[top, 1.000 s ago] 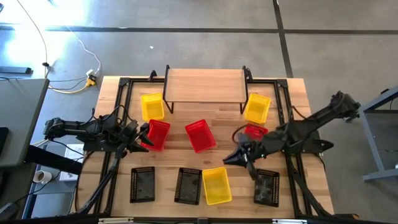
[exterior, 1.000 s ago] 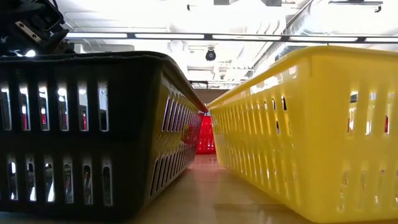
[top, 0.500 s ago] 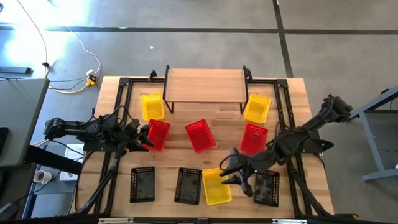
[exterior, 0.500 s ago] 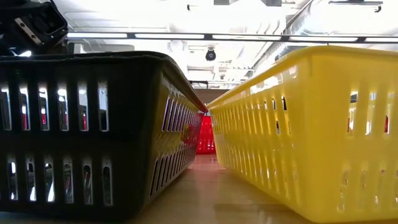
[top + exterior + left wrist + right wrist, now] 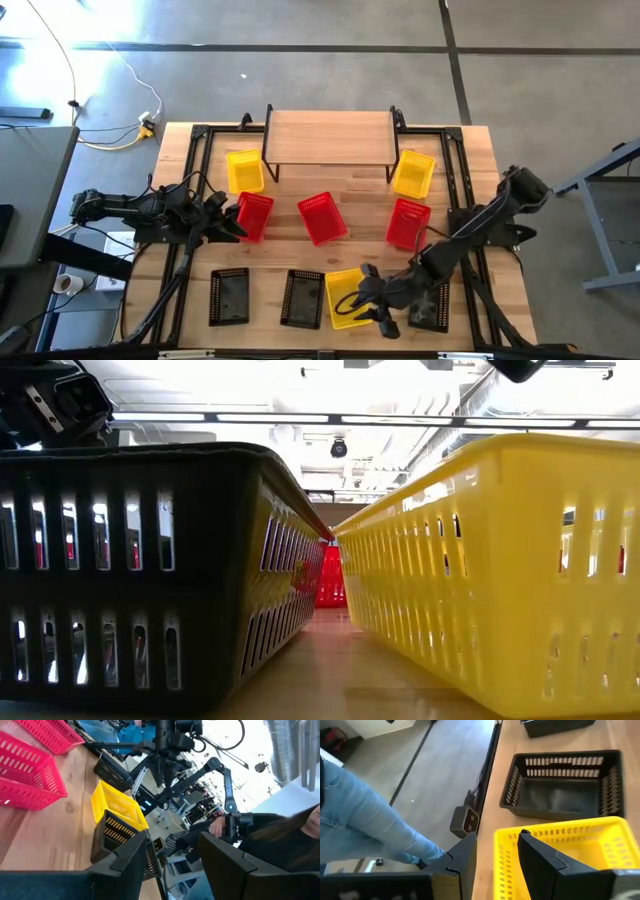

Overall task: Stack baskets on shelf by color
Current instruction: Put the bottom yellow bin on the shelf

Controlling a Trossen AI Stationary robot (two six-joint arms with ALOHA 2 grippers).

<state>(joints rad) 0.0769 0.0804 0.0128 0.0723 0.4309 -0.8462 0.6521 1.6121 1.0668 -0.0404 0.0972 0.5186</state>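
Now: right gripper sits low over the front-row yellow basket, at its right-hand rim. In the right wrist view the fingers stand parted, both still above the yellow basket; the wall is below them, not yet in the gap.

Just beyond that basket, same view: a black basket upright on the table, and a person's leg in blue jeans on the floor past the table edge.

Left gripper is at the left side of the table, fingertips at a red basket. Its fingers are spread apart with nothing between them.

Layout, high view: shelf at the back centre, top bare. Yellow baskets flank it, left and right. Red baskets in the middle band: left, centre and right. Front row holds black baskets at left, centre and right, the last partly under the right arm.

Low view: black basket and yellow basket fill the frame.
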